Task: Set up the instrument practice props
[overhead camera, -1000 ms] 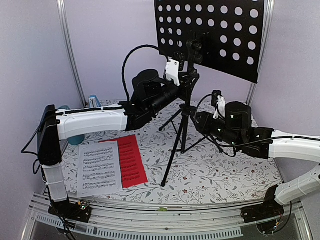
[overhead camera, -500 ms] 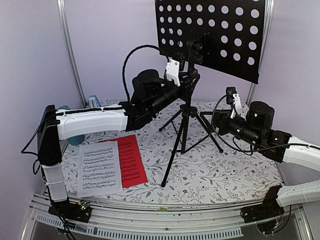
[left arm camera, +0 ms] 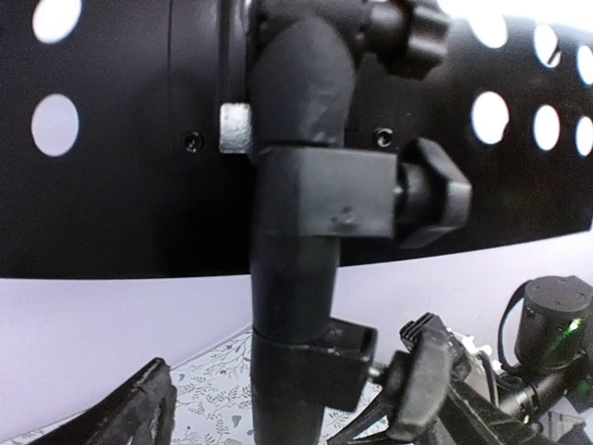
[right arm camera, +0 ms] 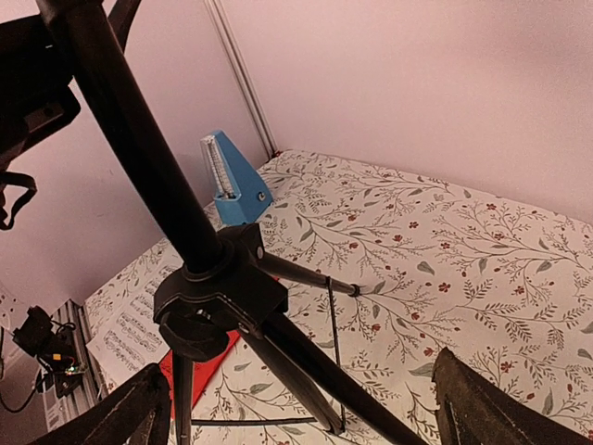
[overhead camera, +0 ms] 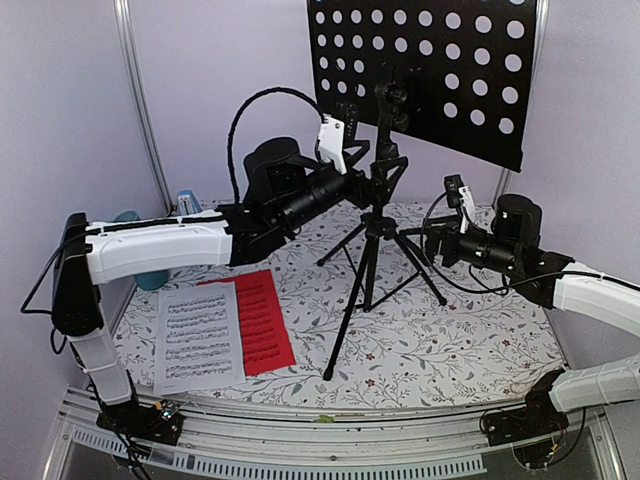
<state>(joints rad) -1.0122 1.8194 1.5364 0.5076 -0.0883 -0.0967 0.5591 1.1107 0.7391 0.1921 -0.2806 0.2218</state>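
stand: black music stand (overhead camera: 430, 70) upright mid-table on floral cloth (overhead camera: 450, 330) | left claw (overhead camera: 360, 178): spread wide around the pole under the desk, seemingly not touching | right claw (overhead camera: 432, 240): wide open, empty, near the legs | sheets: white sheet (overhead camera: 198, 337) overlaps red sheet (overhead camera: 262, 320), flat front-left | metronome (right arm camera: 233, 181): back-left

The black music stand (overhead camera: 374, 232) stands upright; white sheet (overhead camera: 198, 338) overlaps red sheet (overhead camera: 264, 318), blue metronome (right arm camera: 235, 189) beyond.
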